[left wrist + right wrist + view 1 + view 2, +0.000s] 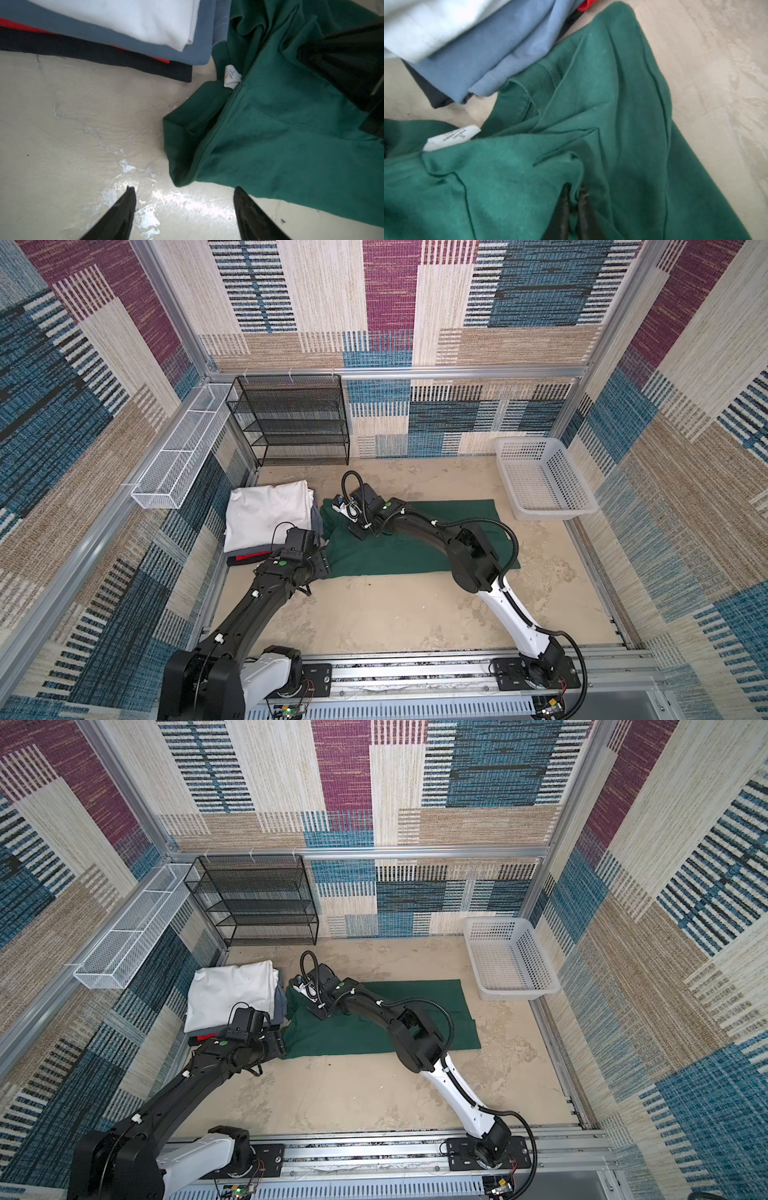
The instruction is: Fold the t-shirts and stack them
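Note:
A dark green t-shirt lies partly folded lengthwise on the table in both top views, its collar end bunched toward the left. Its white neck label shows. To its left stands a stack of folded t-shirts: white on top, grey-blue under it, black and red at the bottom. My left gripper is open over bare table, just beside the green shirt's near collar corner. My right gripper is shut on a raised fold of the green t-shirt near the collar; in the top views its fingers are hidden under its wrist.
A white plastic basket stands at the back right. A black mesh shelf is against the back wall, and a white wire tray hangs on the left wall. The arms' rail runs along the front edge.

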`<act>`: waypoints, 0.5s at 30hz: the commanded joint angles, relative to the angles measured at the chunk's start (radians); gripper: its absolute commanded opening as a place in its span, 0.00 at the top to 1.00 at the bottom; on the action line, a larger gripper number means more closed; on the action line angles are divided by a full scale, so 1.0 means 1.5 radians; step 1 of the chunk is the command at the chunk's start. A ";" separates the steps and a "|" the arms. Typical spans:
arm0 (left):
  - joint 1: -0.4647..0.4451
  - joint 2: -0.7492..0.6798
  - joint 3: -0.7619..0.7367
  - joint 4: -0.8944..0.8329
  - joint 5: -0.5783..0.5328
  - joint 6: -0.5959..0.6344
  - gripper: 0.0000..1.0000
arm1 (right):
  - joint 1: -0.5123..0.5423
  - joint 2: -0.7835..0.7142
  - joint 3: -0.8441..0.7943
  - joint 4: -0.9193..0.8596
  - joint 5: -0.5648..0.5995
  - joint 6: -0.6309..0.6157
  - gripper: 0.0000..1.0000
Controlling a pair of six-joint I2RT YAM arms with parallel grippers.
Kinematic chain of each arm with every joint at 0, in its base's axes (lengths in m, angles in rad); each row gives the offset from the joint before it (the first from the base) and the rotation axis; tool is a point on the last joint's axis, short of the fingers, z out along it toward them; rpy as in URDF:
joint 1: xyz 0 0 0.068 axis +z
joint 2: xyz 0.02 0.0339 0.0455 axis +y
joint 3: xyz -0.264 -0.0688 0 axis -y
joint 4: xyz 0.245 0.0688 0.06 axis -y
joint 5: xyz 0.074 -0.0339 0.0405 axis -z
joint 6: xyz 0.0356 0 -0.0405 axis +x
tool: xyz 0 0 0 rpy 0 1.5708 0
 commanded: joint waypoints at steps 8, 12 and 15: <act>0.004 0.012 0.007 -0.003 -0.007 -0.007 0.25 | -0.002 -0.041 -0.043 0.094 0.075 0.019 1.00; 0.005 0.014 0.001 0.002 -0.011 -0.006 0.25 | -0.005 -0.023 -0.013 0.094 0.130 0.042 1.00; 0.006 0.021 0.001 0.002 -0.008 -0.005 0.25 | -0.010 0.002 0.031 0.069 0.141 0.064 1.00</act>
